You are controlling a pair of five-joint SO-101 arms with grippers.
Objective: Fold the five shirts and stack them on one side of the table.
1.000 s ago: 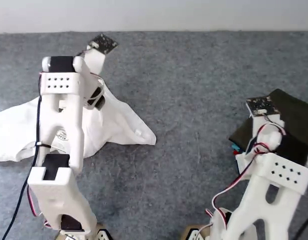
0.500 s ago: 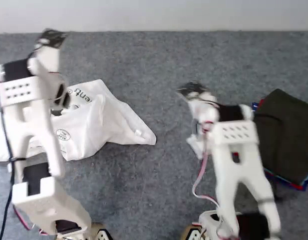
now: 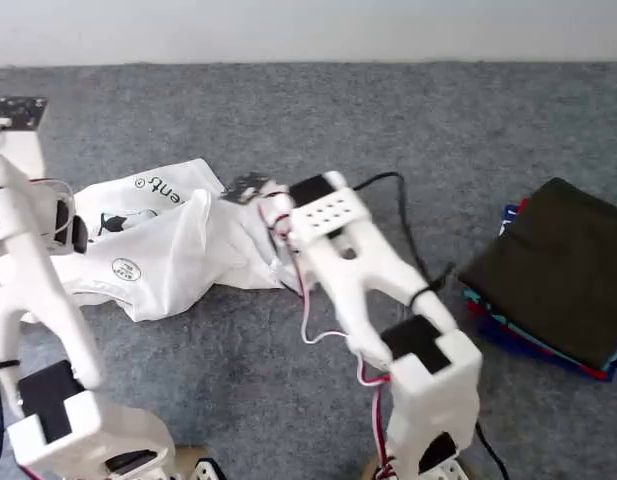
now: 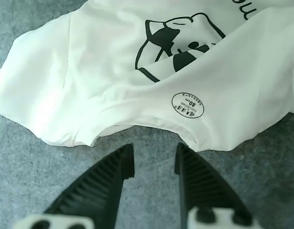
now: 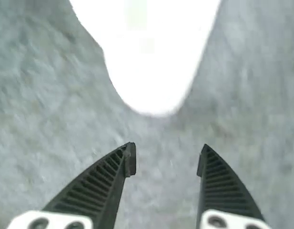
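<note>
A white shirt (image 3: pixel 178 245) with a black print lies crumpled at the left of the grey table, one pointed corner (image 3: pixel 288 272) reaching toward the middle. My left gripper (image 4: pixel 154 152) hangs open just off the shirt's (image 4: pixel 113 76) hem, above bare table, holding nothing. My right arm (image 3: pixel 333 225) stretches across to the shirt's right side. Its gripper (image 5: pixel 168 152) is open over the table, just short of a rounded white shirt tip (image 5: pixel 147 62). A stack of folded shirts (image 3: pixel 558 265) with a dark one on top sits at the right edge.
The grey felt table (image 3: pixel 388 130) runs back to a pale wall (image 3: pixel 308 30). Both arm bases stand at the near edge. Open table lies between the white shirt and the stack.
The right arm has swung from the stack at the right across to the white shirt. The left arm has shifted left off the shirt, which now shows its printed side.
</note>
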